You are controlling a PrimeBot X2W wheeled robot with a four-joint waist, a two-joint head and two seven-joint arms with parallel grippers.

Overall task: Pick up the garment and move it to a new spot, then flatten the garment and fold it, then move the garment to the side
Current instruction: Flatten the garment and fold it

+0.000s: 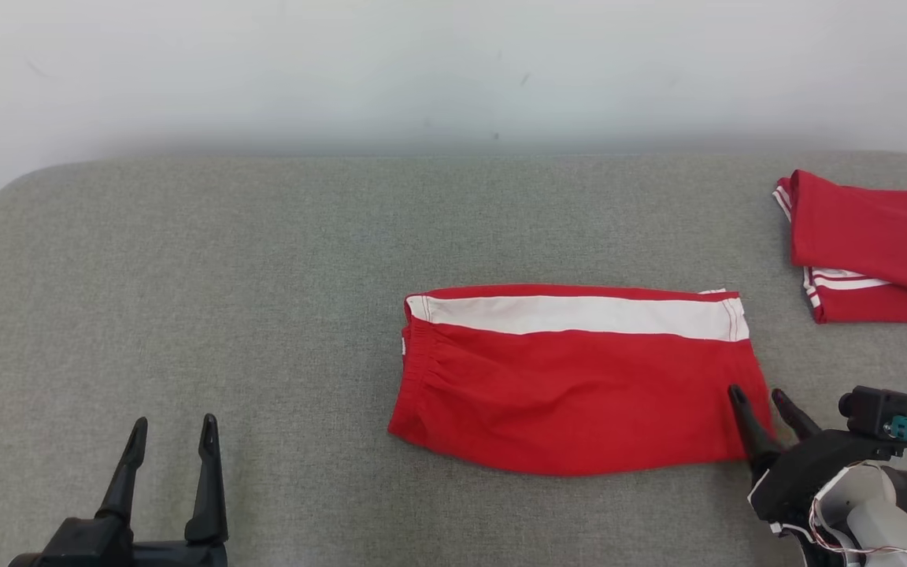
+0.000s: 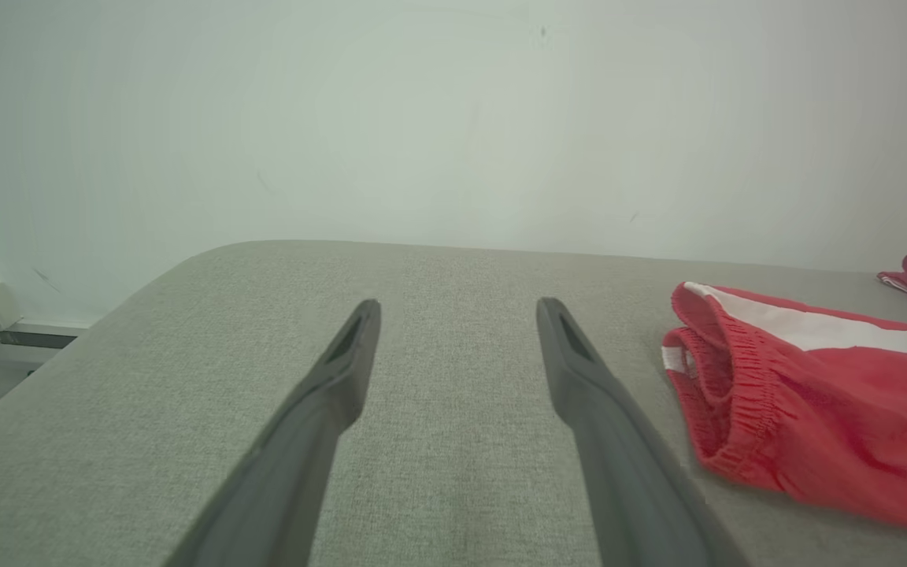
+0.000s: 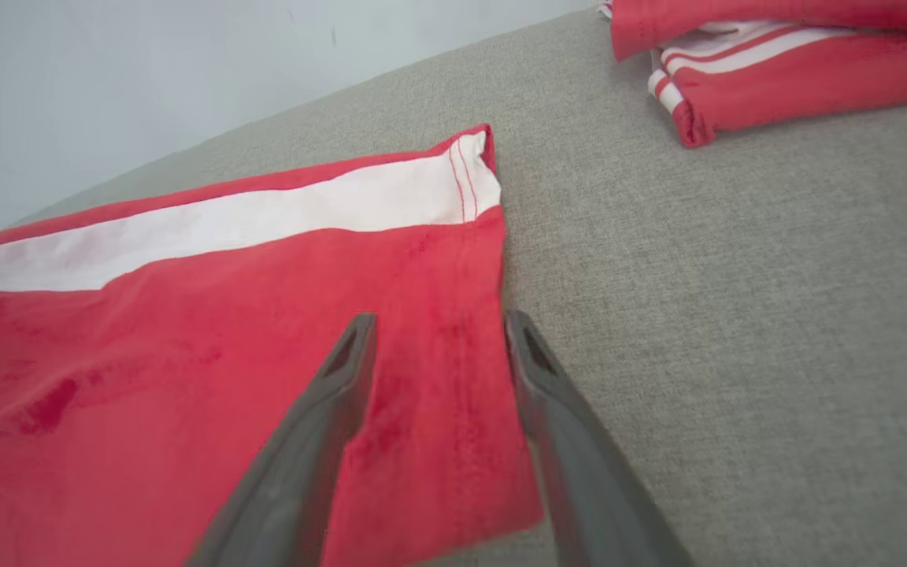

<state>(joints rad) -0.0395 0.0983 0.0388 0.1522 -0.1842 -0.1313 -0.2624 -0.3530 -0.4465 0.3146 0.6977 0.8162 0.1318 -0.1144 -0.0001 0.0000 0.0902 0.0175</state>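
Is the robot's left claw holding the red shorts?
No, the left gripper stands open above the grey table, well apart from the red shorts.

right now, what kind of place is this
Probably a robot test space for folding clothes: a grey fabric-covered table against a bare white wall, red shorts laid flat on it, and a second folded red garment at its right end.
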